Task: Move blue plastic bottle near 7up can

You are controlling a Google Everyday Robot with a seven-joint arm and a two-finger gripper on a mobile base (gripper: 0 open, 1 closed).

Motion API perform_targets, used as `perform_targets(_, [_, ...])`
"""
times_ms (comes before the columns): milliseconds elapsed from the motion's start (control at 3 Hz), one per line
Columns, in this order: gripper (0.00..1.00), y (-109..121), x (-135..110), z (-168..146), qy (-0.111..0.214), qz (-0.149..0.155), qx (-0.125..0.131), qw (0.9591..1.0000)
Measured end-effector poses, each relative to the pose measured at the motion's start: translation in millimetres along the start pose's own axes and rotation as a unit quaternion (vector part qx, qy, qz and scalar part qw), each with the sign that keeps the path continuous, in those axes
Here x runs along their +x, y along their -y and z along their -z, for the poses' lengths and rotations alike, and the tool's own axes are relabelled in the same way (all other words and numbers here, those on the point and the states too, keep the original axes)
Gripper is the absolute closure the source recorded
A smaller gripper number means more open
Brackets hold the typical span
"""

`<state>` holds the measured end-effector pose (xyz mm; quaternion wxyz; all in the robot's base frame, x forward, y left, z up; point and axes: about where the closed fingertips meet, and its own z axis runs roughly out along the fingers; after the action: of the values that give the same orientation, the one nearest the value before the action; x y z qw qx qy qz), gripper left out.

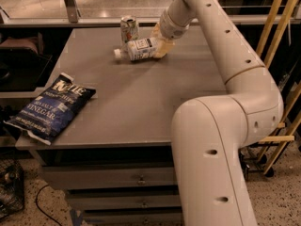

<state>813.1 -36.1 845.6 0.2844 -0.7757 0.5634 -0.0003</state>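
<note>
Blue plastic bottle (138,49) lies on its side near the far edge of the table (141,102), about mid-width, white cap pointing toward the left edge; the 7up can (129,29) stands upright just behind it, closer to the far edge and very near the cap end. Gripper (160,42) sits at the bottle's right (base) end and meets it there; whether it is clamped on the bottle or loose cannot be told. Arm (225,46) reaches in over the right edge; a dark blue chip bag (49,107) lies flat at the near left corner, overhanging the left edge, well apart from the bottle.
</note>
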Motion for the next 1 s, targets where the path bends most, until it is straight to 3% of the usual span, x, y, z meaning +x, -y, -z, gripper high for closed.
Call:
perform_targets(333, [0.00,2.7,-3.2,-1.6,0.001,0.000,-0.002,1.0000])
perform_targets(1000, [0.00,8.9,-5.3,7.3,-0.002,0.005,0.009,0.9999])
